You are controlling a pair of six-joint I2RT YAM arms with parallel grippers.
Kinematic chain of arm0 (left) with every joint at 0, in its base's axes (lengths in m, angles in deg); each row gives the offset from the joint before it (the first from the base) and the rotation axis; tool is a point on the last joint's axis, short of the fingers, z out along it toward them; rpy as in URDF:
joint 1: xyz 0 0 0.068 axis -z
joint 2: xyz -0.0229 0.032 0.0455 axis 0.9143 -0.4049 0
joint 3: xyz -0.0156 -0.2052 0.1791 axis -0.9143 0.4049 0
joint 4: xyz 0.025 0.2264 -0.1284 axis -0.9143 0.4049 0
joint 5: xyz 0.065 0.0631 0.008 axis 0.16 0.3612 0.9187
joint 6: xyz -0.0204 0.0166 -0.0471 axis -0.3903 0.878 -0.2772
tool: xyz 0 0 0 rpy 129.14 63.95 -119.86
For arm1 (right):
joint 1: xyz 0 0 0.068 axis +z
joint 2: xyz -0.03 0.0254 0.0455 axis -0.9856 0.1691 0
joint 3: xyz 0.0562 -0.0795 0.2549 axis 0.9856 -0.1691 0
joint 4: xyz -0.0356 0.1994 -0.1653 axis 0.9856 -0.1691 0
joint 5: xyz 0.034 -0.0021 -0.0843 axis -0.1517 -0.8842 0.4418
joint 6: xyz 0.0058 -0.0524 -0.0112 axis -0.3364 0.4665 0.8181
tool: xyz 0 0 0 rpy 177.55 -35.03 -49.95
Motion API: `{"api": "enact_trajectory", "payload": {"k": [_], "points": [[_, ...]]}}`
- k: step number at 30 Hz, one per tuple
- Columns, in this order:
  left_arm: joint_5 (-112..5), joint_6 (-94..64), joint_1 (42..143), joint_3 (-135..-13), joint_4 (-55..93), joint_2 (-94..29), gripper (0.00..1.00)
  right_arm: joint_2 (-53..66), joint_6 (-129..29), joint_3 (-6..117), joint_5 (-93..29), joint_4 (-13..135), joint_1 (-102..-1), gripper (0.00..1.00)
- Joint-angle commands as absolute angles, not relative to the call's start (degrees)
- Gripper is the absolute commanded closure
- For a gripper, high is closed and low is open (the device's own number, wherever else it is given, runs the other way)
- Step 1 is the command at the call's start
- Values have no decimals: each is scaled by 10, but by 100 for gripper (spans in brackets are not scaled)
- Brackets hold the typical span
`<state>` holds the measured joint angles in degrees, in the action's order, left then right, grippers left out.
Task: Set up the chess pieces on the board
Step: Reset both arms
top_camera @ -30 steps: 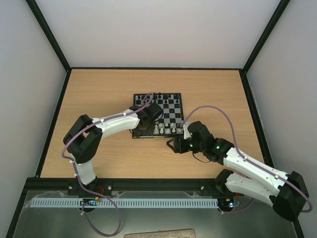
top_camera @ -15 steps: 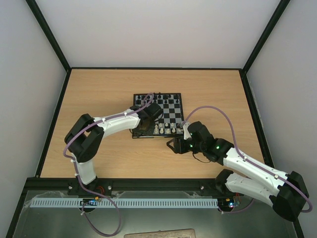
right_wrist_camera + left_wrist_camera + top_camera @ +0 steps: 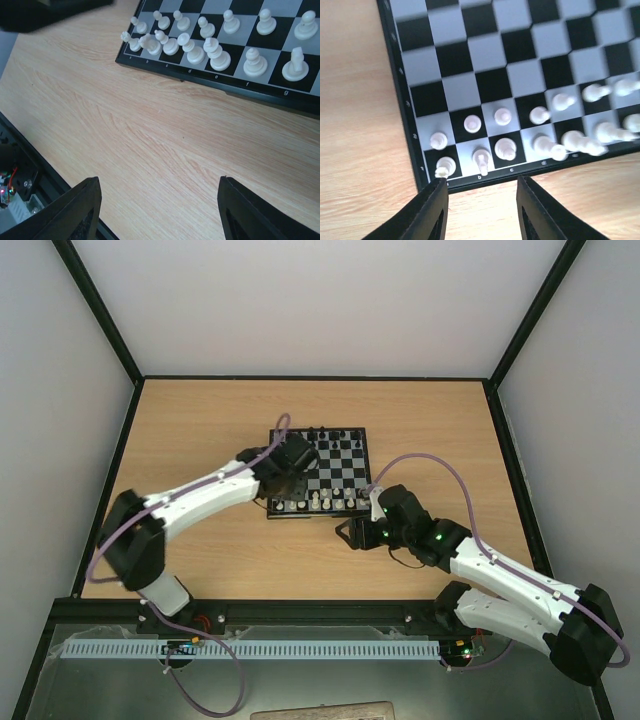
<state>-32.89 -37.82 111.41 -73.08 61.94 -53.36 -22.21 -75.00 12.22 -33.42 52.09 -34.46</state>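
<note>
While the left gripper (image 3: 481,181) hangs with its jaws apart and nothing between them, just off the near left corner of the board (image 3: 470,50), the white chess pieces (image 3: 505,148) stand in two rows along the board's near edge. The corner piece (image 3: 445,165) stands just beyond the gripper's left finger (image 3: 432,212); whether the two touch is not clear. Pieces toward the right of the wrist view are blurred, so their kinds cannot be told.

From above, the left arm (image 3: 200,498) reaches in from the left across the wooden table (image 3: 200,420), its wrist over the board's left side. The board sits at mid-table, and black pieces (image 3: 330,433) line its far edge.

To the right, the right gripper (image 3: 157,180) hovers over bare table just near of the board's near edge, toward its right end. Its jaws are spread wide and hold nothing. In its wrist view the white rows stand apart from the fingers (image 3: 75,212), up beyond the board's black border. The right arm (image 3: 500,575) stretches in from the near right corner.
</note>
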Motion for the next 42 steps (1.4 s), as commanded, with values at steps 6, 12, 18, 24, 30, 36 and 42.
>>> {"api": "enact_trajectory", "payload": {"k": [6, 12, 18, 24, 30, 36, 42], "points": [[-267, -385, 1111, -654, 563, -314, 36, -228, -755, 133, -258, 491, -347, 26], [-252, -401, 1110, -573, 490, -221, 1, -226, -779, 135, -211, 496, -347, 4], [-256, -403, 1110, -502, 410, -159, 1, -229, -792, 139, -164, 485, -347, 1], [-213, -415, 1110, -469, 402, -131, 1, -254, -801, 143, -121, 469, -347, 1], [-181, -433, 1111, -435, 405, -103, 1, -293, -805, 137, -62, 459, -347, 1], [-174, -440, 1111, -403, 396, -59, 1, -337, -800, 130, -33, 457, -347, 1], [-176, -413, 1111, -381, 345, -30, 1, -372, -760, 122, 21, 504, -347, 1]]}}
